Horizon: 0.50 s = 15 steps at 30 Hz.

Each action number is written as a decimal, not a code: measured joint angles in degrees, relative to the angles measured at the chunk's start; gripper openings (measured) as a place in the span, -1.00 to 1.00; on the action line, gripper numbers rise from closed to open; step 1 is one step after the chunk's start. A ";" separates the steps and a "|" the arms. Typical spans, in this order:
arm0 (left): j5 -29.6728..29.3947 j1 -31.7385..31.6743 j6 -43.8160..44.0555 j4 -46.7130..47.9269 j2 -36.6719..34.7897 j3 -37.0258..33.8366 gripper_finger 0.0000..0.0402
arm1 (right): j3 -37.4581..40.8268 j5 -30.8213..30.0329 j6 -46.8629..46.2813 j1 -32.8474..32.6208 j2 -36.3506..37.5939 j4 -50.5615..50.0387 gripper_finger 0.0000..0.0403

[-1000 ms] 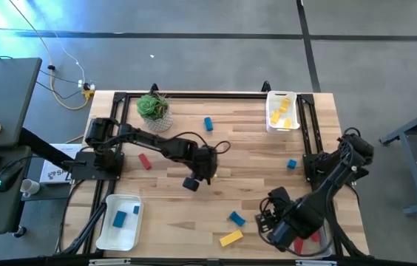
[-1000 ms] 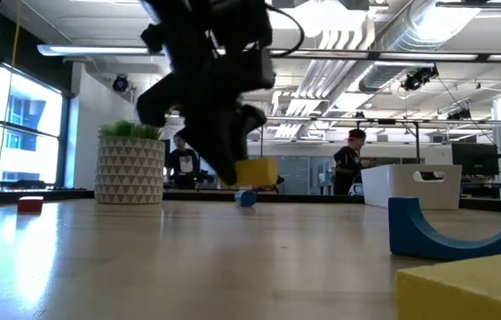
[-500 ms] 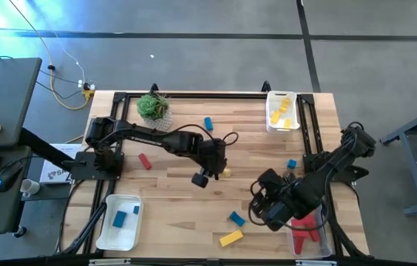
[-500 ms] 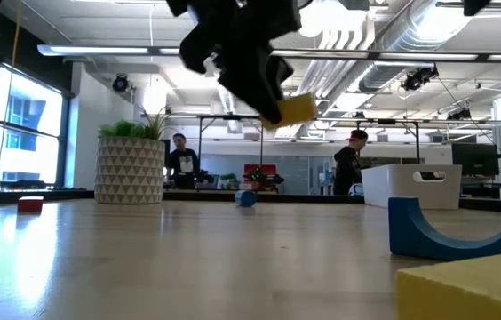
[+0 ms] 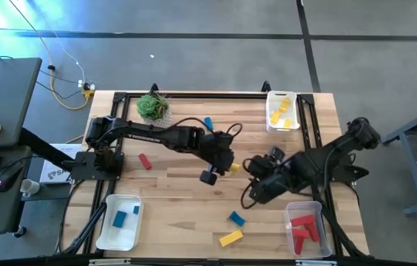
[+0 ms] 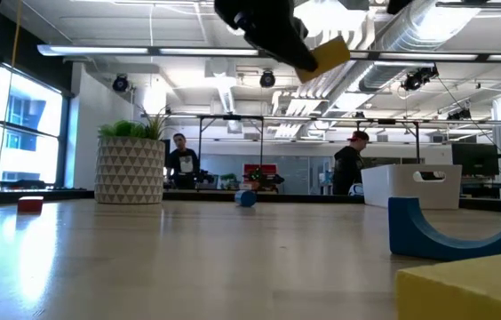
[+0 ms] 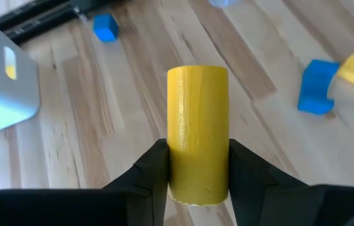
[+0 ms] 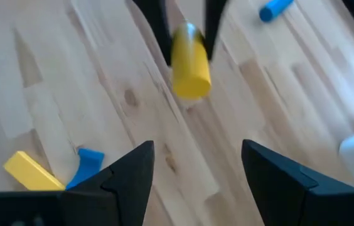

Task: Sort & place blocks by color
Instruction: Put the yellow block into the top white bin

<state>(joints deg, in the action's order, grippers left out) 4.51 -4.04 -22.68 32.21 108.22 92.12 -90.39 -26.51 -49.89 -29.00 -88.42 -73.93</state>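
The left gripper [image 7: 197, 179] was clamped on a yellow cylinder [image 7: 197, 135], one dark finger [image 7: 154, 172] pressed against each side, and carried it in the air above the middle of the worktop [image 5: 179, 199], between the potted plant [image 5: 153, 108] and the right arm's reach. Seen from table height, the cylinder [image 6: 329, 55] hung high over the wood, well clear of it. The right gripper [image 8: 193, 163] hovered just beside that cylinder with its fingers [image 8: 130, 176] spread wide and nothing between them. Toward the worktop's front edge from the plant, a blue arch block [image 5: 236, 218] lay just beside a yellow bar [image 5: 231, 238]. A white tray [image 5: 271, 122] at the far corner, across the worktop from the plant, held yellow blocks [image 5: 282, 111]; a clear tray [image 5: 321, 240] at the near right corner held red blocks [image 5: 303, 225]; a white tray [image 5: 106, 235] at the near left corner held blue blocks [image 5: 120, 218]. A red block [image 5: 145, 161] lay near the plant, and a blue block [image 5: 208, 123] sat to the plant's right.
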 joint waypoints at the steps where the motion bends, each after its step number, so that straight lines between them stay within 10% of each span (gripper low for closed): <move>1: -0.01 0.03 0.15 -0.14 0.01 0.38 -0.49 | 0.00 0.40 2.68 0.76 0.21 0.69 0.12; 15: -0.07 0.06 3.02 -3.82 -0.02 2.21 -0.50 | 0.00 7.29 19.39 8.74 1.15 6.15 0.12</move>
<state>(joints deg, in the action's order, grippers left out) 4.45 -3.99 -19.66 28.39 108.20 94.32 -90.39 -19.22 -30.50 -20.25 -87.26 -67.78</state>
